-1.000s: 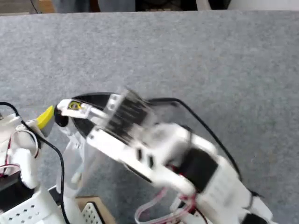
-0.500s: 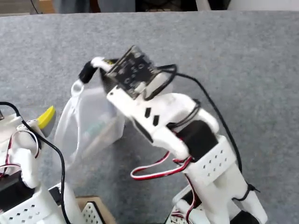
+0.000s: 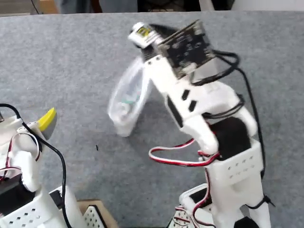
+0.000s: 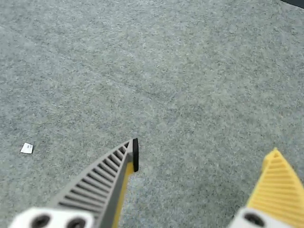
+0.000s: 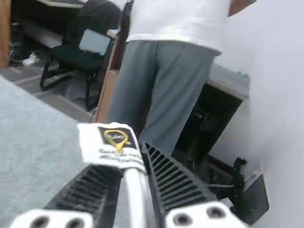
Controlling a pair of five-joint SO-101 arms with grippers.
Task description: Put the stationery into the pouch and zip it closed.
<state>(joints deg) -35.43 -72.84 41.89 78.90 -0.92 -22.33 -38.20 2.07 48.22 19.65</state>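
Right gripper (image 5: 127,160), jaws clamped on pouch (image 3: 122,116) top, has swung it toward 2 o'clock; stationery (image 3: 127,100) inside. Left gripper (image 4: 204,148) jaws apart, empty. Zip state unclear.

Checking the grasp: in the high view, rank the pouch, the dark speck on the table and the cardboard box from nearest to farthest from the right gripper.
1. pouch, clamped in the right gripper, hanging under it.
2. dark speck, on the table, nearer the arms' bases.
3. cardboard box, at the view's bottom edge, between the bases.
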